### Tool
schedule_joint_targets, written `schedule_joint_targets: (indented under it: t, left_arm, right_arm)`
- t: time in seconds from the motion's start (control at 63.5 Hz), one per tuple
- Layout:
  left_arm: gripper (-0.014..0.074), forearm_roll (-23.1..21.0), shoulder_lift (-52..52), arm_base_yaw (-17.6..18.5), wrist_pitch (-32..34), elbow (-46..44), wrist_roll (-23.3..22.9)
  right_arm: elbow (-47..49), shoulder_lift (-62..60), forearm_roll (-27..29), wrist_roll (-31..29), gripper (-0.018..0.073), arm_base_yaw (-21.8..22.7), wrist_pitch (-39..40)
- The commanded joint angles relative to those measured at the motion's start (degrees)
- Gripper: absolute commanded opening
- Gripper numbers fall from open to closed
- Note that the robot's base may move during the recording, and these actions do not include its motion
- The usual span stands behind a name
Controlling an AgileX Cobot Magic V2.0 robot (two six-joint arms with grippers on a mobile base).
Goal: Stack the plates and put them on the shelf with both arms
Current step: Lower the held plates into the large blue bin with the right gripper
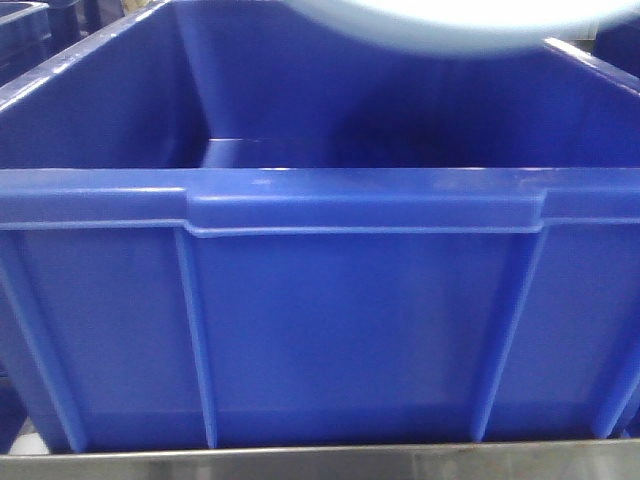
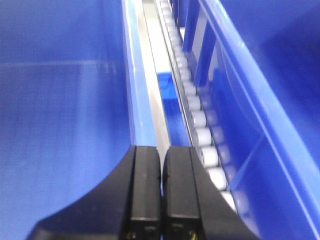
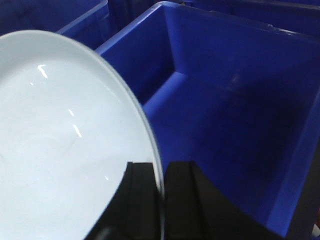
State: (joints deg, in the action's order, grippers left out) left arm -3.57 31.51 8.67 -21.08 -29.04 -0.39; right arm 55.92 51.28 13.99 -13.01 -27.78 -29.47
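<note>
Above the big blue plastic crate (image 1: 320,330), your front view catches only a pale plate edge (image 1: 450,25). Left wrist: black gripper (image 2: 161,190) pressed together, empty, beside the shelf's roller track (image 2: 197,117). Right wrist: gripper (image 3: 161,200) pinches the glossy bluish-white round plate (image 3: 60,150) by its rim; second plate unseen.

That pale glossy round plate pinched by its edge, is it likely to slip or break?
The pale glossy round plate looks stiff, holding its shape from a rim-only grip. Its shiny glaze suggests it may slip in the right gripper. Probably fragile if dropped into the blue plastic crate.
</note>
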Motion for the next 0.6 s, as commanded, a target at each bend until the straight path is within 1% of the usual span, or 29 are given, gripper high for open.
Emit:
schedule_joint_targets:
  t: [0.0, 0.11, 0.252, 0.472, 0.583]
  left_arm:
    - [0.0083, -0.3, 0.0, 0.4, 5.2, -1.6, -0.6]
    - [0.0083, -0.3, 0.0, 0.4, 5.2, -1.6, -0.6]
    - [0.0083, -0.3, 0.0, 0.4, 5.2, -1.6, -0.6]
    - [0.0083, -0.3, 0.0, 0.4, 5.2, -1.6, -0.6]
    - [0.0083, -0.3, 0.0, 0.4, 5.2, -1.6, -0.6]
  right_arm:
    - [7.3, 5.3, -0.8, -1.0, 0.0058, 0.1, 1.6]
    - [12.6, 12.4, -1.6, -1.4, 0.0058, 0.1, -0.3]
    - [17.9, 21.9, -2.3, -1.4, 0.0058, 0.1, -0.7]
    - [22.9, 34.5, -2.3, -1.4, 0.0058, -0.2, -3.0]
    - [24.0, 39.4, -3.5, -1.4, 0.0058, -0.2, -3.5]
